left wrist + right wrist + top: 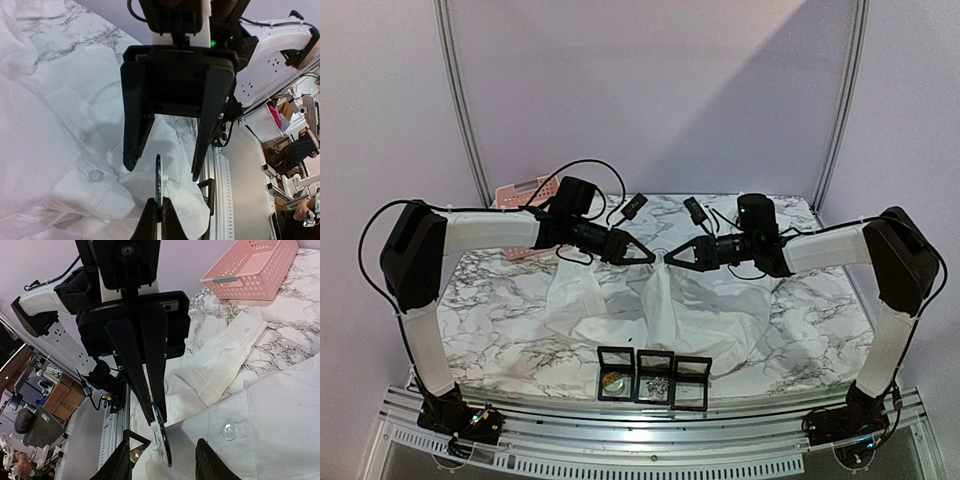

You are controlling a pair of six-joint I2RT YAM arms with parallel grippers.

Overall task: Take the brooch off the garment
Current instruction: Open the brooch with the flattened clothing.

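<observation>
The white garment lies crumpled mid-table, with one fold pulled up between the two grippers. In the left wrist view my left gripper is shut on the brooch, a thin dark disc seen edge-on with white fabric bunched on it. My right gripper faces it, open. Its fingers stand on either side of the brooch without touching it. In the top view the left gripper and the right gripper meet tip to tip above the garment.
A pink basket stands at the back left of the marble table. Three black display boxes sit in a row at the front edge. Clear shirt buttons show on the fabric near the grippers.
</observation>
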